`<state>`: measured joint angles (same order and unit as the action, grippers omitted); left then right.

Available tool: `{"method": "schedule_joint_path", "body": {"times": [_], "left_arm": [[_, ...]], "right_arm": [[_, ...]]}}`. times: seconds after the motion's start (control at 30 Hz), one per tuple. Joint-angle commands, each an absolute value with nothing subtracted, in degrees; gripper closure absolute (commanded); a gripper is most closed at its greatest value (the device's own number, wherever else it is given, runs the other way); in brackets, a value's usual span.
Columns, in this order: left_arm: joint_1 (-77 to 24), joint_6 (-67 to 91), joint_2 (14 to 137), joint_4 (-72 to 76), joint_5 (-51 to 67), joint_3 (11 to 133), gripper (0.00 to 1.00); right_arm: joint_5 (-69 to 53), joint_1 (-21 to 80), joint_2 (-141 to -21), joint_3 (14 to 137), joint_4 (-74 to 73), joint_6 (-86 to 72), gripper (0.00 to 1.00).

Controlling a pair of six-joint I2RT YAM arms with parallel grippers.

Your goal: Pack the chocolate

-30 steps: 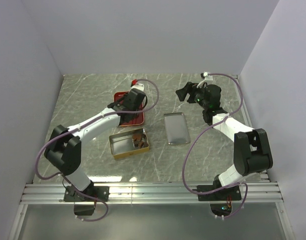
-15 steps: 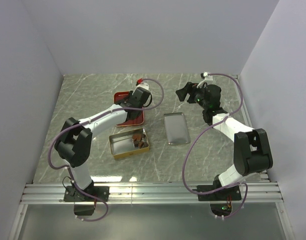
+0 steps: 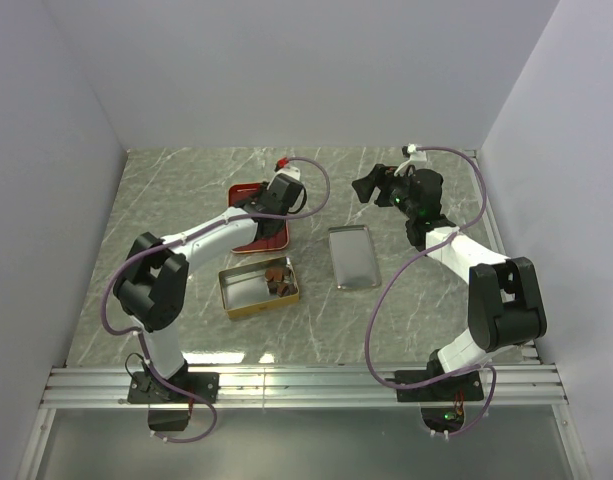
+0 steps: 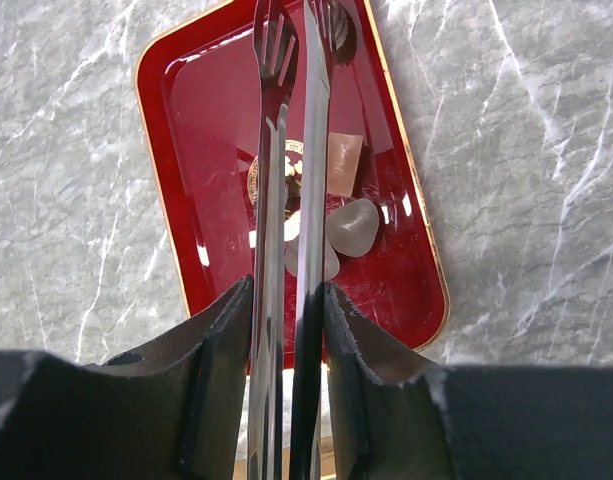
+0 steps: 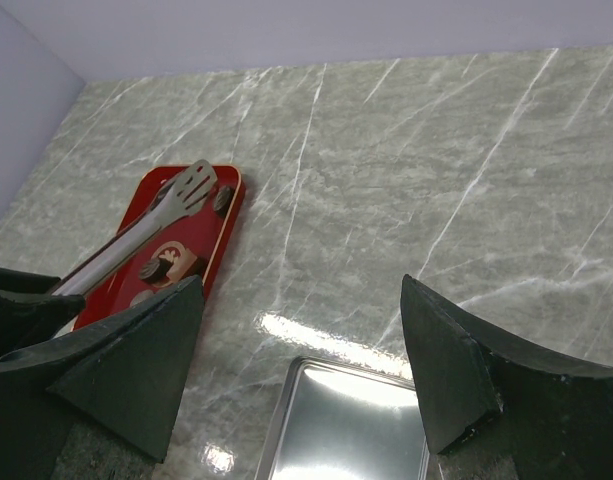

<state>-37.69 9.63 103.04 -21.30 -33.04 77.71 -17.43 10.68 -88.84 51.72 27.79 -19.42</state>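
My left gripper [image 4: 286, 300] is shut on a pair of metal tongs [image 4: 291, 150] and holds them over the red tray [image 4: 201, 110]. The tong tips sit close together near the tray's far end, with nothing visibly between them. One dark chocolate piece [image 4: 339, 28] lies just right of the tips; it also shows in the right wrist view [image 5: 223, 198]. Several chocolate pieces [image 3: 278, 278] lie in the gold tin [image 3: 244, 292]. My right gripper [image 5: 301, 360] is open and empty, raised at the back right [image 3: 369, 186].
The silver tin lid [image 3: 352, 256] lies flat between the arms, right of the gold tin, and shows under my right gripper [image 5: 356, 430]. The red tray [image 3: 254, 238] has printed pictures on its floor. Walls enclose the marble table on three sides.
My left arm has swung a little to the right and come lower over the red tray with the tongs. The right arm has not moved.
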Motion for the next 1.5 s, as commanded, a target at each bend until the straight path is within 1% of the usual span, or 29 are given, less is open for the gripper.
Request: {"method": "schedule_joint_path", "body": {"times": [0.0, 0.37, 0.83, 0.97, 1.13, 1.2, 1.33, 1.47], "left_arm": [[-37.71, 8.61, 103.71, -20.39, -32.43, 80.51, 0.62], [-38.23, 8.96, 105.82, -23.11, -32.78, 82.62, 0.58], [-38.85, 9.40, 107.31, -26.63, -33.75, 84.64, 0.59], [-38.93, 9.49, 107.93, -27.42, -34.28, 85.25, 0.60], [-38.93, 9.49, 108.63, -28.65, -35.07, 86.13, 0.65], [-38.94, 9.49, 108.81, -29.09, -35.59, 86.31, 0.66], [-38.93, 9.76, 109.25, -30.41, -36.65, 87.18, 0.62], [-38.94, 9.67, 109.60, -31.38, -37.88, 87.89, 0.62]], "right_arm": [[-17.49, 10.72, -86.92, 52.91, 28.74, -18.46, 0.14], [-17.58, 10.72, -87.01, 52.82, 28.74, -18.46, 0.14], [-17.40, 10.72, -86.49, 52.38, 28.92, -18.37, 0.14], [-17.40, 10.72, -86.31, 52.29, 29.00, -18.37, 0.14], [-17.49, 10.72, -86.40, 52.29, 29.00, -18.46, 0.14], [-17.40, 10.72, -86.22, 52.21, 29.00, -18.46, 0.14], [-17.40, 10.64, -86.31, 52.12, 29.09, -18.46, 0.14], [-17.40, 10.72, -86.22, 52.12, 29.09, -18.46, 0.14]]}}
